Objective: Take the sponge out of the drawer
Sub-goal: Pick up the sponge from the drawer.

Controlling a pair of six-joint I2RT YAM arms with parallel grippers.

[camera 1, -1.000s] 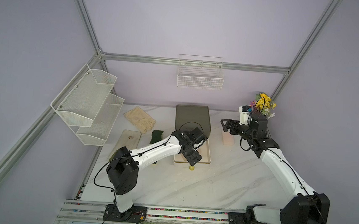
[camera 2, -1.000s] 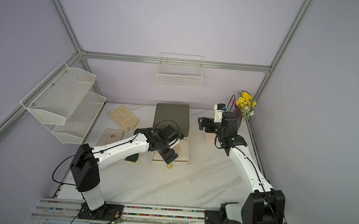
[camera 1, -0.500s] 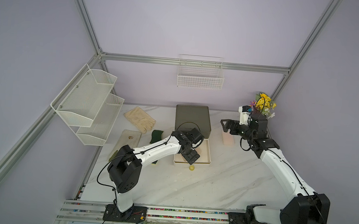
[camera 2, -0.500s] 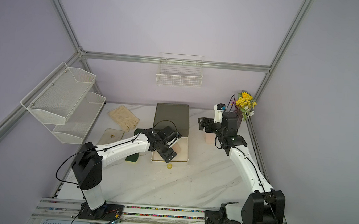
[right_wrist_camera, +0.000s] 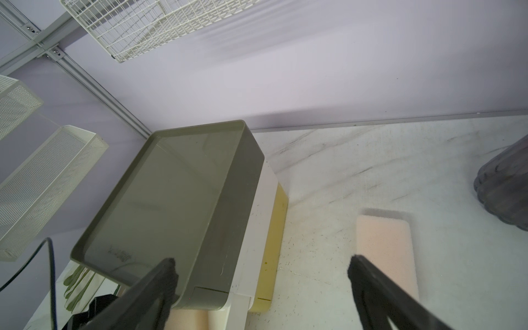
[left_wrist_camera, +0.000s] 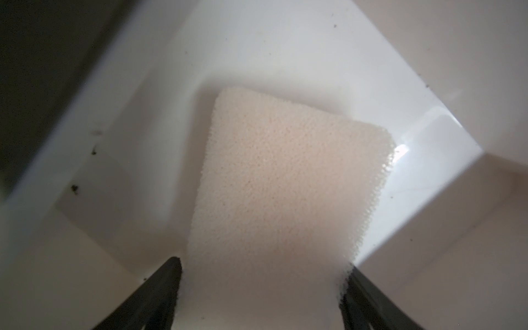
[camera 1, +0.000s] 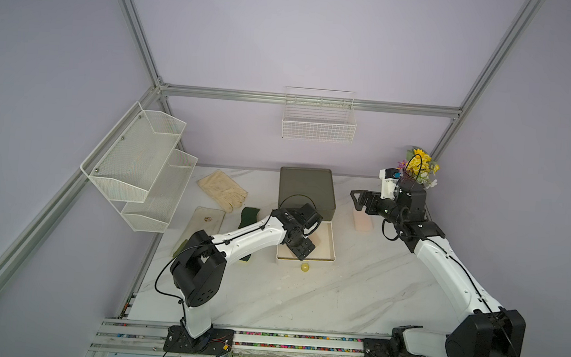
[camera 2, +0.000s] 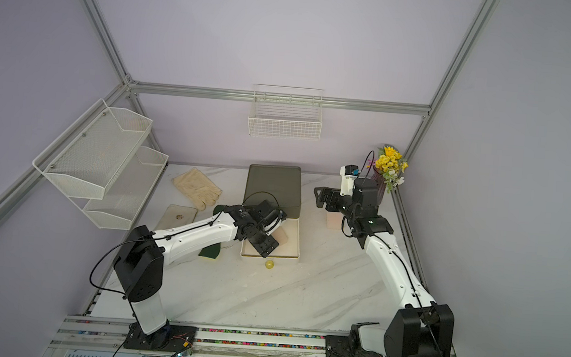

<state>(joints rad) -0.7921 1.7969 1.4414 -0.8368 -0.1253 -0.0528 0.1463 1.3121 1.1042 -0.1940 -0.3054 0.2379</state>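
the sponge (left_wrist_camera: pixel 285 177), pale and porous, lies flat on the floor of the pulled-out white drawer (camera 1: pixel 323 260), at the centre of both top views, just below the grey-green cabinet (camera 1: pixel 306 188); the left gripper (left_wrist_camera: pixel 261 265) reaches down into the drawer with a black tip against each long edge of the sponge, likely because the low walls leave no room to come in sideways; whether the jaws truly pinch it or only touch it cannot be told, and the sponge does not look lifted; the right gripper (camera 1: pixel 358 200) hangs spread wide and empty at the right of the frame, near a second pale sponge (camera 1: pixel 362 223) on the table (camera 1: pixel 337 302), apparently parked clear of the work; a small yellow ball (camera 1: pixel 305 267) sits just before the drawer front; a green pad (camera 1: pixel 250 215), a green-and-yellow sponge (camera 2: pixel 208 251) partly under the left arm, work gloves (camera 1: pixel 222 190) and a flat tray (camera 1: pixel 206 220) lie to the left; on a straight lift only the drawer walls and the cabinet edge seem to need clearing; the flowers (camera 1: pixel 419 165) stand well apart.
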